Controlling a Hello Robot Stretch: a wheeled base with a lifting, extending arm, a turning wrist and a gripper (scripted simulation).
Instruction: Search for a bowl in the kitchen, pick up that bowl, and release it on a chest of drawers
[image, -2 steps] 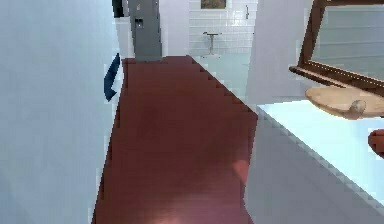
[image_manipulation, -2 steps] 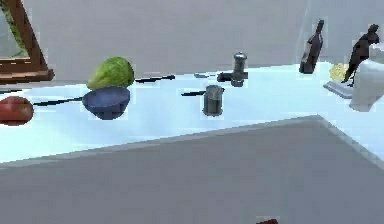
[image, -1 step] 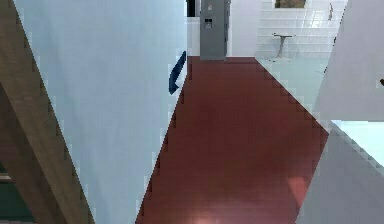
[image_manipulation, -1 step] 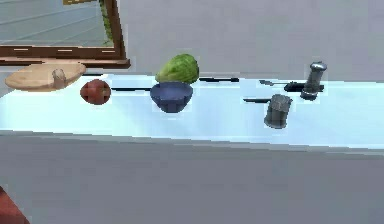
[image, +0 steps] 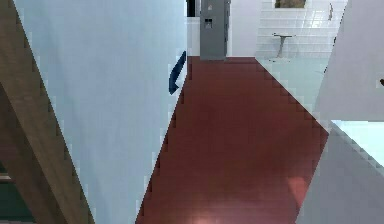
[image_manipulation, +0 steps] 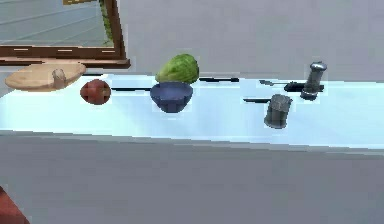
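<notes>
Bowl: a small dark-blue bowl (image_manipulation: 171, 96) stands upright on the white counter (image_manipulation: 200, 132), about mid-depth, left of the middle of the arm side view. It looks like the one to pick up.
Closest neighbours: a leafy green head (image_manipulation: 177, 68), lettuce or cabbage, sits just behind the bowl. A red round fruit (image_manipulation: 96, 91) lies to its left, apart from it. A thin dark utensil (image_manipulation: 130, 89) lies between the two and seems to reach the bowl's rim.
Why laid so: food and tools are spread in a loose row, as if for cooking. That leaves the bowl's near side free, probably the easier side to approach.
Further along: a tan loaf-like shape (image_manipulation: 45, 76) lies at the counter's left end. A grey metal cup (image_manipulation: 278, 110) and a taller shaker (image_manipulation: 315, 80) stand to the right, well apart from the bowl.
Behind: a wood-framed window (image_manipulation: 113, 40) is on the wall.
Gripper: I cannot tell the gripper's state.
Ahead: a dark red floor (image: 240, 130) runs between a white wall (image: 100, 90) and a white counter edge (image: 362, 135) toward a grey fridge (image: 213, 25).
Stage: I judge the bowl found. The pickup is not yet done, and a chest of drawers is yet to be found.
</notes>
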